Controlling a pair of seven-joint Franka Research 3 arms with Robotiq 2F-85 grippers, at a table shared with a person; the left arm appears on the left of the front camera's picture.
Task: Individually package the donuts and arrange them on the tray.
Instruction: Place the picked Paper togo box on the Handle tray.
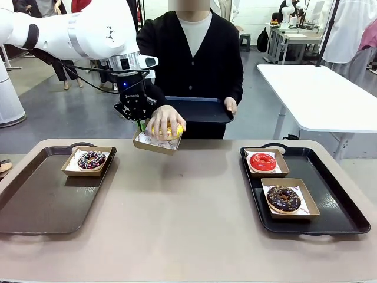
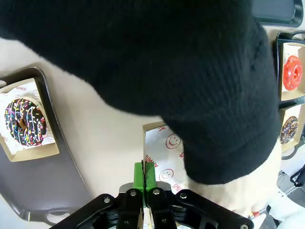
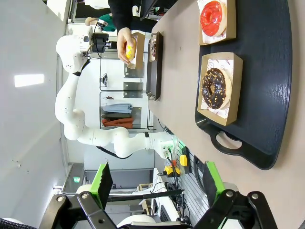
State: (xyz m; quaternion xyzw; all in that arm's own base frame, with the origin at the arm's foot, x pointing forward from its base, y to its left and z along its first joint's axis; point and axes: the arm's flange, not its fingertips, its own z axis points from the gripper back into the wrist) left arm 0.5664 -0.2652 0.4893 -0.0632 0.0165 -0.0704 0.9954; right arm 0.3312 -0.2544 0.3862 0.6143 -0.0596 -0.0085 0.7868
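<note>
Yellow donut [image 1: 166, 130] in raised box under hand; purple [image 1: 92, 160] left tray; red [image 1: 263, 161], chocolate [image 1: 284, 199] right tray.

Left arm [image 1: 76, 29]: glossy white rounded shells, a grey band around one segment, a silver ring at the wrist with a small white side module. Black cable loops under the forearm to the wrist. Left gripper [image 1: 140, 125]: black body, white lettering, a small blue light on its upper part, green pads [image 2: 144, 175] on the fingertips; silver screws sit where the fingers meet the black linkage. Right gripper [image 3: 155, 183]: black linkage, silver screws, green pads on both fingers.

Person [image 1: 194, 53]: black buttoned cardigan over a white top, long black knit sleeve [image 2: 157, 62].
</note>
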